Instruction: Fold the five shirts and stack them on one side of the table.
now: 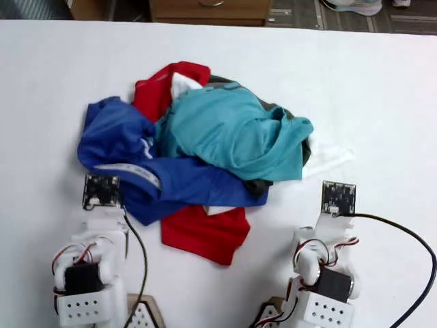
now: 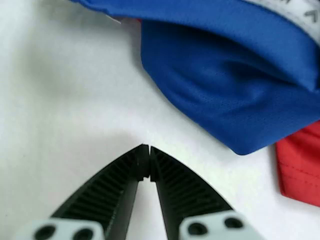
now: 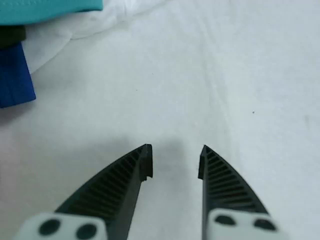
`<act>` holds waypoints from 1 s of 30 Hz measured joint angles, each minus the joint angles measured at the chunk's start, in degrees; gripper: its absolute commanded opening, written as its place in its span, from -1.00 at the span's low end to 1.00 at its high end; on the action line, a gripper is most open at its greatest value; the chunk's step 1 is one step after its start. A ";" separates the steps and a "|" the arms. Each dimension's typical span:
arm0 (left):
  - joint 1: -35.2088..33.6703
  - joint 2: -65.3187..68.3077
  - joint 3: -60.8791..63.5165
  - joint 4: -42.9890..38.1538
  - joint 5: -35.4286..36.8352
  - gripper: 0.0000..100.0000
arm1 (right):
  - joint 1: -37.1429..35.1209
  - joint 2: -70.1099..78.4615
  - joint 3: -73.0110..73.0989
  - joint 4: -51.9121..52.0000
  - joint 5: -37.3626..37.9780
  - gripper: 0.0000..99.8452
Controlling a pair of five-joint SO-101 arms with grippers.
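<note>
A heap of shirts lies mid-table: a teal shirt (image 1: pixel 239 133) on top, a blue shirt (image 1: pixel 136 154) to its left, a red shirt (image 1: pixel 205 232) poking out front and back, a white shirt (image 1: pixel 328 156) at the right, and a dark one (image 1: pixel 256 186) under the teal. My left gripper (image 2: pixel 149 150) is shut with nothing in it, just short of the blue shirt's (image 2: pixel 235 85) hem, the red shirt (image 2: pixel 300 170) beside it. My right gripper (image 3: pixel 175 150) is open over bare table, the white shirt (image 3: pixel 90 25) and the blue shirt's corner (image 3: pixel 15 80) ahead of it.
Both arms sit at the near edge, the left arm (image 1: pixel 92 266) by the heap's front left and the right arm (image 1: pixel 328 266) by its front right. A black cable (image 1: pixel 410 239) loops at the right. White table (image 1: pixel 54 75) surrounds the heap; furniture stands beyond the far edge.
</note>
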 measured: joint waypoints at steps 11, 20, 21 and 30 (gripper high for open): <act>0.00 0.00 0.00 0.00 0.00 -0.92 | 0.00 0.00 0.00 0.00 0.00 -0.68; 0.00 0.00 0.00 0.00 0.00 -0.92 | 0.00 0.00 0.00 0.00 0.00 -0.68; 0.00 0.00 0.00 0.00 0.00 -0.92 | 0.00 0.00 0.00 0.00 0.00 -0.68; 0.00 0.00 0.00 0.00 0.00 -0.92 | -2.73 0.00 0.00 0.00 0.00 -0.68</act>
